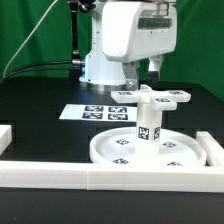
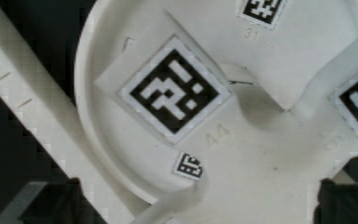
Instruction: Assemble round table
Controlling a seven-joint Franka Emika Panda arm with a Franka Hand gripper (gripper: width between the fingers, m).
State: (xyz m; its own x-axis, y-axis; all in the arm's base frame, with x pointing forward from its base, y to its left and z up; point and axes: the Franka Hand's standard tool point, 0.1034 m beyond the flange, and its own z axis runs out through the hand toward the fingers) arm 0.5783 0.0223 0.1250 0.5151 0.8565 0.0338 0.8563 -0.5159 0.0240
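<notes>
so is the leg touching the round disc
Touching. In the exterior view the leg stands upright with its lower end inside the rim of the round disc, no gap visible, and the cross-shaped foot sits on its top.

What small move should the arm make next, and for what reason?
Probably lower the gripper straight onto the cross-shaped foot and close the jaws on it. The foot already sits on top of the leg, which stands upright on the round disc, while the gripper hangs just above, so seating or tightening the foot seems due.
</notes>
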